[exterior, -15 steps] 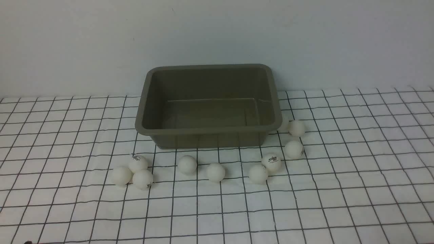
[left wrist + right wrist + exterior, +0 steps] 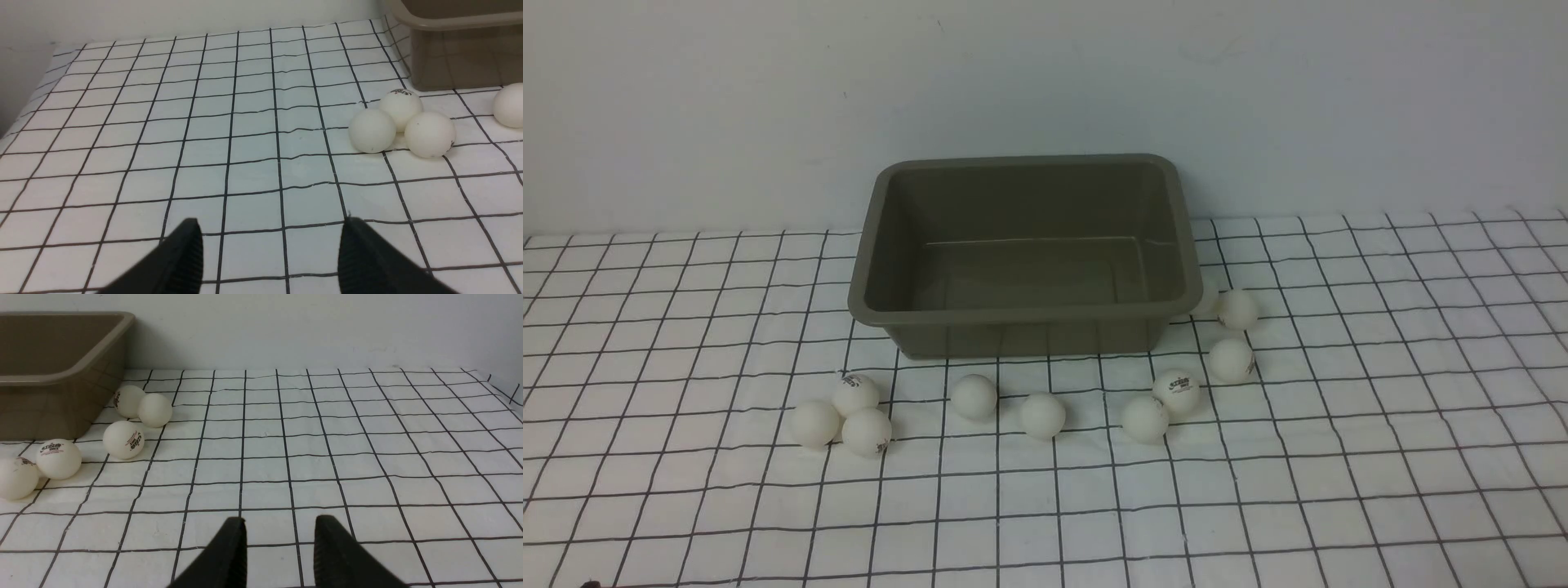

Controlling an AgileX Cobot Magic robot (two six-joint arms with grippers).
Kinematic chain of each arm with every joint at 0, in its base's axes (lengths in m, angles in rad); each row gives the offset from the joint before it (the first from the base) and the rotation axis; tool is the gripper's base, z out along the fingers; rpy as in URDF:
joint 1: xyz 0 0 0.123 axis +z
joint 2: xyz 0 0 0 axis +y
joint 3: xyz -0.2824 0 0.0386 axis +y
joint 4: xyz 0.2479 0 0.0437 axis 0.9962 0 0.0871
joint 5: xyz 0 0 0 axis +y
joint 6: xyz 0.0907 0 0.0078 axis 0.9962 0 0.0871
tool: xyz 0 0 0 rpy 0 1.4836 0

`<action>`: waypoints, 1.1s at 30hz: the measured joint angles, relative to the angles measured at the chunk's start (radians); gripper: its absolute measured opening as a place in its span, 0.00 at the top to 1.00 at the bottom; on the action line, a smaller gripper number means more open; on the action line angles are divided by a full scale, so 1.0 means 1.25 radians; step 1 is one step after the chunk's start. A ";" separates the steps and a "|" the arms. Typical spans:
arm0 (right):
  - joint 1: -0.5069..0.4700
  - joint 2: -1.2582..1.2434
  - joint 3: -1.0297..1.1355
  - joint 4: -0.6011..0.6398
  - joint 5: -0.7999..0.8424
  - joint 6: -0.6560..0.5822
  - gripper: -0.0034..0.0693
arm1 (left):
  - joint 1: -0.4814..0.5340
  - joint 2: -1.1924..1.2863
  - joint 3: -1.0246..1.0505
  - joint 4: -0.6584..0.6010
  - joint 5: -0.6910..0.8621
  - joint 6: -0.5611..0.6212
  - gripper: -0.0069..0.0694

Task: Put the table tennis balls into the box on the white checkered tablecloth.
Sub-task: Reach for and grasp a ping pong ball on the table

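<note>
In the front view, nothing is being seen to change against half a second ago: the box (image 2: 1025,311) is standing empty, and the table tennis balls (image 2: 1042,414) are all lying where they were on the white checkered tablecloth (image 2: 1339,490), strung along the near wall and the right corner of the box. It is being judged that the task is not yet begun. Neither gripper is being shown here. In the left wrist view, the left gripper (image 2: 271,232) is being held with jaws wide apart, and nothing is being gripped or touched; a cluster of three balls (image 2: 429,134) is lying well ahead of the jaws, off toward the box. In the right wrist view, the right gripper (image 2: 281,524) is being held with a narrower gap, also empty; five balls (image 2: 123,439) are lying ahead of the jaws, toward the box, well apart from the fingertips.
</note>
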 joint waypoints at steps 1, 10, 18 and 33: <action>0.000 0.000 0.000 0.000 0.000 0.000 0.65 | 0.000 0.000 0.000 0.000 0.000 0.000 0.38; 0.000 0.000 0.000 0.000 0.000 0.000 0.65 | 0.000 0.000 0.000 0.000 0.000 0.000 0.38; 0.000 0.000 0.000 -0.001 0.000 0.000 0.65 | 0.000 0.000 0.000 0.000 0.000 0.000 0.38; 0.000 0.000 0.000 -0.097 -0.002 0.000 0.65 | 0.000 0.000 0.000 0.000 0.000 0.000 0.38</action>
